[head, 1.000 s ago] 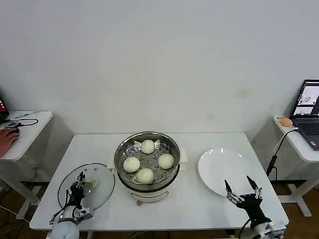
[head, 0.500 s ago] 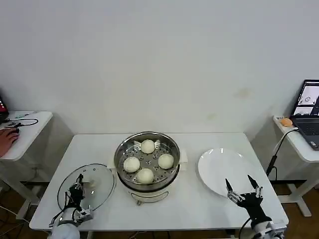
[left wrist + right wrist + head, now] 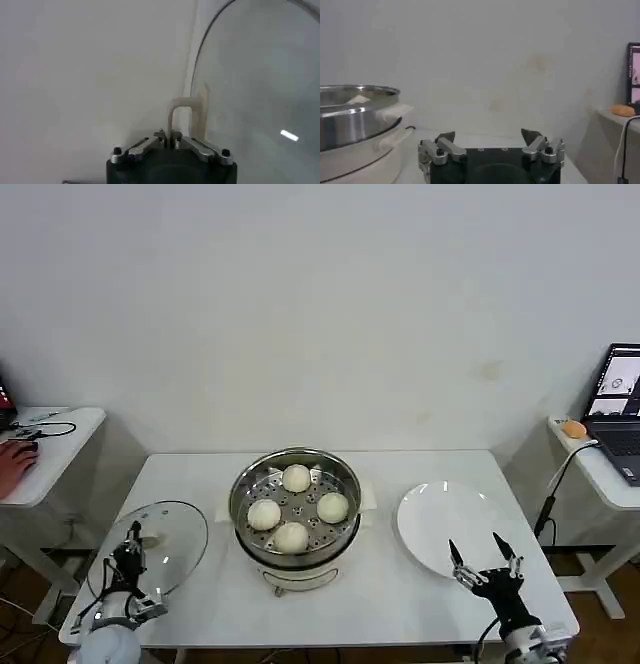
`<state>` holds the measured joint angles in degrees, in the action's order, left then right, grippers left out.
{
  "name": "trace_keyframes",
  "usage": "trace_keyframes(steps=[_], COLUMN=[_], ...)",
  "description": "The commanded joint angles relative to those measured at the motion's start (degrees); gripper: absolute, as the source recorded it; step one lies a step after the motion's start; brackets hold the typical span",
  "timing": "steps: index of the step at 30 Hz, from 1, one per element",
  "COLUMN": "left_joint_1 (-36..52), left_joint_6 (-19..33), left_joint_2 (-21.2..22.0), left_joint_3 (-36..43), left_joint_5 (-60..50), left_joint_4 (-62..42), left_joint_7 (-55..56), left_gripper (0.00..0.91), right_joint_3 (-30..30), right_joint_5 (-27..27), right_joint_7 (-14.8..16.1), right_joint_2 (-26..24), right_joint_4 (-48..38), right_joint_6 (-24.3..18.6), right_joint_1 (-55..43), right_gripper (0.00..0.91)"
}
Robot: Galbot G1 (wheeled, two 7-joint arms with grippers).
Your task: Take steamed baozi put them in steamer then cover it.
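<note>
At the far left of the white table (image 3: 400, 594), the left gripper (image 3: 131, 546) has its fingers pinched tight on the whitish handle (image 3: 183, 117) of the cover (image 3: 150, 546), the clear glass lid with a metal rim; the lid is tilted up off the tabletop and hangs over the table's left edge, well apart from the pot. In the left wrist view the handle stands clamped between the two closed jaws, with the glass curving away beside it. At the table's middle sits the steamer (image 3: 296, 552), uncovered, and the four steamed baozi (image 3: 291, 536) rest on its perforated tray, spaced apart from one another. To its right lies a flat white plate (image 3: 440, 519). At the plate's near edge, the right gripper (image 3: 484, 560) hovers with its fingers spread wide, gripping nothing.
</note>
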<state>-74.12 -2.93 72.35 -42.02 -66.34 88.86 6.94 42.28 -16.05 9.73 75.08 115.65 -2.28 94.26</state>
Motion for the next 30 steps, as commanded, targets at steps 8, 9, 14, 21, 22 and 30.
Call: trace_keyframes(steps=[8,9,14,21,22,30], left_joint_1=[-0.6,-0.5,1.4,3.2,3.4,7.3], left_joint_6=[-2.5,-3.3,-5.5,-10.3,-10.9,-15.0], left_joint_2=[-5.1,-5.1,-6.3,-9.4,-9.7,-13.1], left_joint_3=[-3.5,-3.3,-2.8,0.3,0.9,12.6], left_joint_5=[1.6,1.9,1.7,3.3,3.3,11.5], left_joint_4=[7.0,8.6,13.0,20.0,21.4,27.9], left_joint_7=[-1.5,-1.8,-2.6,-5.6,-6.6,-9.6], left_gripper=[0.0,0.0,0.0,0.0,0.0,0.0], right_joint_3=[-0.2,-0.2,0.0,0.6,0.6,0.5], right_joint_5=[0.4,0.4,0.5,0.5,0.6,0.9], right_joint_7=[-0.2,-0.3,-0.4,-0.4,-0.4,-0.4], right_joint_2=[0.1,0.2,0.2,0.4,0.4,1.0], right_joint_4=[-0.2,-0.1,0.1,0.2,0.2,0.3], right_joint_6=[0.3,0.4,0.4,0.4,0.5,1.3], right_joint_1=[-0.3,-0.3,0.0,0.4,0.3,-0.1], right_gripper=[0.907,0.907,0.907,0.907,0.907,0.907])
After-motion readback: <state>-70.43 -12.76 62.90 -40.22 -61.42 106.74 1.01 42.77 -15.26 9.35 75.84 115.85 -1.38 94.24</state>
